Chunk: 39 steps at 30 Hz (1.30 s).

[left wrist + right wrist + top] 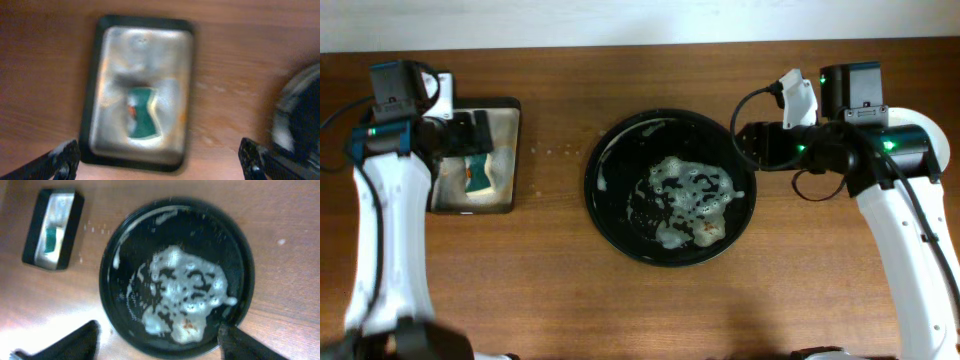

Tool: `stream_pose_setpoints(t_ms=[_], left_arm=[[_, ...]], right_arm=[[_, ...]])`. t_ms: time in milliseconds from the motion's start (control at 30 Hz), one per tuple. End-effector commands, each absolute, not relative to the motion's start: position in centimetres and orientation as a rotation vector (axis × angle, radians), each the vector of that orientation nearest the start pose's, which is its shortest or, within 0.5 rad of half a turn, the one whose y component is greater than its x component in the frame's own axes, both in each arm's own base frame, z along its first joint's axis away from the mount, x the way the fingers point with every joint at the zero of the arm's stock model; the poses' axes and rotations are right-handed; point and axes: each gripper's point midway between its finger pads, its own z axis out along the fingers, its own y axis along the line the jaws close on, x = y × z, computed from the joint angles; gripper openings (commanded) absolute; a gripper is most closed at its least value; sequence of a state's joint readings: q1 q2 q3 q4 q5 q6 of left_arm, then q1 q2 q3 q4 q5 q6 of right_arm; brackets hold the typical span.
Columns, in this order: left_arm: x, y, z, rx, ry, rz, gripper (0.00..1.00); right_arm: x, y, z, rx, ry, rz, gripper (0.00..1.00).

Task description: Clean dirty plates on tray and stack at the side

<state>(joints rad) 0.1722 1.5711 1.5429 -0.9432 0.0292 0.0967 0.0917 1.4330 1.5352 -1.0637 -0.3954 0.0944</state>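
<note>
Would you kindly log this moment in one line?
left gripper open above sponge | right gripper open at tray edge | tray foamy

At centre frame, the large round black shallow tray [615,160] bears white foamy blotches [685,188] and an orange-red fleck [705,230]; at left, a green sponge [478,172] in a small rectangular black tray [516,150], on a brown wood-grain table [550,290]

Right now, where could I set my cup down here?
Bare brown wooden table lies between the small rectangular black tray and the large round black tray, and in front of the round tray. Crowded: the left end effector hangs over the small tray, the right end effector beside the round tray's right rim.
</note>
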Motion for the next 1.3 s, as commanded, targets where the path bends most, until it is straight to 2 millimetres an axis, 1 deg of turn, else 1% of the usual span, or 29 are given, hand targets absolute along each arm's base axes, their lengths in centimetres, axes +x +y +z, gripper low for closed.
stream_pose_setpoints(t_ms=[0,33,67,100,167,233,300,333,367,600,700,733,767,800,900,933,967,1000,1067,1100,1167,1267], left_arm=[[35.7,0.4,29.1,0.010,2.428,-0.117,0.99],[34.4,-0.6,30.0,0.039,2.414,-0.132,0.99],[33.4,-1.2,30.7,0.058,2.404,-0.138,0.99],[31.6,-2.3,31.6,0.099,2.394,-0.152,0.99],[28.9,-3.9,32.7,0.164,2.376,-0.176,0.99],[27.0,-5.1,33.3,0.221,2.363,-0.199,0.99],[26.0,-6.1,34.0,0.257,2.337,-0.226,0.99],[26.0,-6.8,34.7,0.239,2.305,-0.285,0.99],[26.2,-7.2,35.3,0.250,2.273,-0.304,0.99],[25.8,-7.1,34.8,0.249,2.303,-0.302,0.99],[25.8,-7.1,34.8,0.249,2.303,-0.302,0.99],[25.8,-7.1,34.8,0.249,2.303,-0.302,0.99],[25.8,-7.1,34.8,0.249,2.303,-0.302,0.99],[25.8,-7.1,34.8,0.249,2.303,-0.302,0.99],[25.8,-7.1,34.8,0.249,2.303,-0.302,0.99],[25.8,-7.1,34.8,0.249,2.303,-0.302,0.99],[25.8,-7.1,34.8,0.249,2.303,-0.302,0.99],[25.8,-7.1,34.8,0.249,2.303,-0.302,0.99],[25.8,-7.1,34.8,0.249,2.303,-0.302,0.99],[25.8,-7.1,34.8,0.249,2.303,-0.302,0.99],[25.8,-7.1,34.8,0.249,2.303,-0.302,0.99],[25.8,-7.1,34.8,0.249,2.303,-0.302,0.99]], right_arm=[[32.7,9.1,31.5,-0.221,2.359,0.484,0.91],[32.0,9.0,32.2,-0.224,2.338,0.483,0.99],[31.5,9.0,32.7,-0.225,2.326,0.483,0.99],[30.3,9.1,33.4,-0.222,2.315,0.498,0.99],[28.6,8.9,33.8,-0.220,2.320,0.504,0.99],[27.7,8.8,33.7,-0.218,2.333,0.505,0.99],[27.4,8.8,33.6,-0.217,2.343,0.505,0.99],[27.5,8.8,33.5,-0.216,2.346,0.505,0.99],[27.6,8.8,33.4,-0.215,2.352,0.506,0.99],[28.9,8.9,31.8,-0.206,2.409,0.511,0.99],[28.5,8.9,31.3,-0.207,2.436,0.503,0.99],[28.5,8.5,31.5,-0.215,2.425,0.461,0.99],[28.4,8.0,31.8,-0.212,2.410,0.424,0.99],[28.2,7.2,32.9,-0.210,2.360,0.360,0.98],[27.4,5.5,36.3,-0.168,2.204,0.239,0.99],[27.0,4.9,37.1,-0.166,2.160,0.202,0.99],[25.8,4.6,38.0,-0.220,2.098,0.156,0.99],[25.1,4.3,38.2,-0.251,2.067,0.125,0.99],[23.9,3.5,37.6,-0.267,2.032,0.078,0.99],[23.5,2.8,36.8,-0.242,2.008,0.052,0.99],[23.1,1.9,35.5,-0.203,1.962,0.025,0.99],[22.8,1.5,32.2,-0.184,1.890,0.006,0.99]])
